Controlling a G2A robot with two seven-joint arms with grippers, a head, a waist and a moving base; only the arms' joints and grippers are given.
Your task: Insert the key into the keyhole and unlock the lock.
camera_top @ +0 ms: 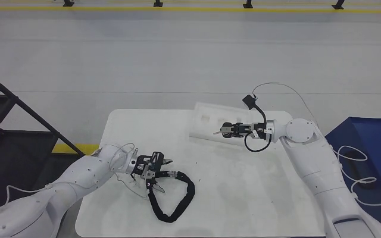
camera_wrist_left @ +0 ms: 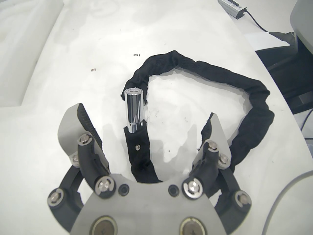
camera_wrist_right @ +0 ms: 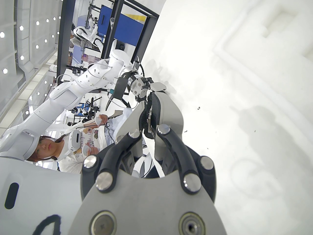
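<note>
Left hand (camera_wrist_left: pixel 145 119) spread wide astride chrome cylinder (camera_wrist_left: pixel 133 110) of chain lock (camera_wrist_left: pixel 207 74), right hand (camera_wrist_right: pixel 151 101) pinching key (camera_top: pixel 218 131) over foam tray (camera_top: pixel 207 116)

White table (camera_top: pixel 250 196) on pale grey floor (camera_top: pixel 178 53) crossed by a yellow line (camera_top: pixel 178 8). Far ahead of the left gripper (camera_top: pixel 168 174), a blue bin (camera_top: pixel 360 134); behind it, a black frame (camera_top: pixel 36 117).

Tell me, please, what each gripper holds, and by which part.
The right gripper pinches the key by its head; the left gripper holds nothing, open around the lock cylinder.
</note>
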